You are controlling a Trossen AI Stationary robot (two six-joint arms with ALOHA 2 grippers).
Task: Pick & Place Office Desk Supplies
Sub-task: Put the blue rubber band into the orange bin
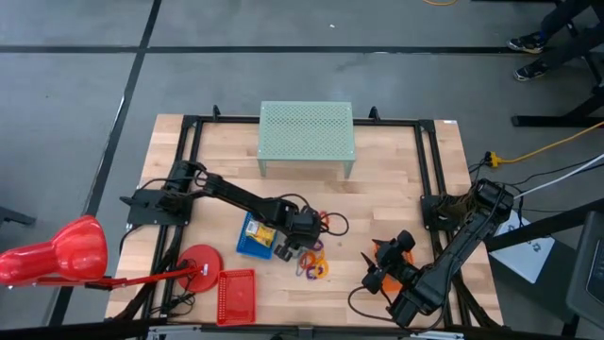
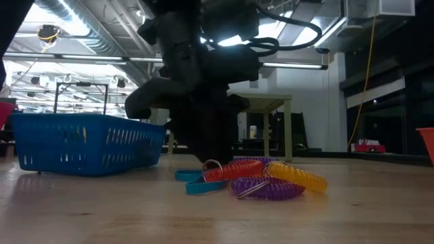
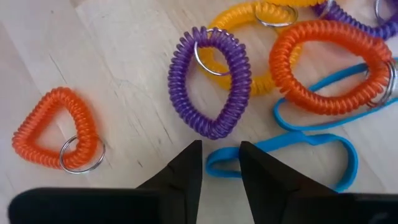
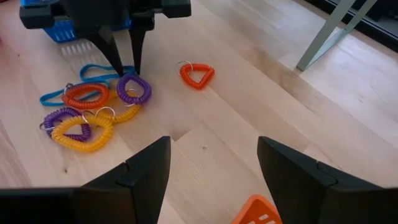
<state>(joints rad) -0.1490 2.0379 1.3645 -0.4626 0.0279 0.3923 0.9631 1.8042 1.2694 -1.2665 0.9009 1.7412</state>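
Left of centre on the table [image 1: 396,179] we see the left hand [image 3: 220,163] pointing down at a heap of coiled loops, its two dark fingertips [image 4: 124,59] a narrow gap apart and clamped on nothing; the end of a thin blue band [image 3: 283,146] lies just beyond the tips. Moving rightward across the left wrist picture, we find an orange coil with a key ring [image 3: 56,127] lying apart on the bare wood, then a purple coil [image 3: 211,81] just ahead of the tips, a yellow coil [image 3: 249,25] behind it, and a second orange coil [image 3: 329,65] resting on the blue band. Beside that hand stands a blue mesh tray [image 1: 257,236], and nearer the table's front left lie a red mesh tray [image 1: 236,295] and a red desk lamp [image 1: 66,253]. Further right, we see the right hand [image 4: 214,165] held above the table with its fingers wide apart and empty.
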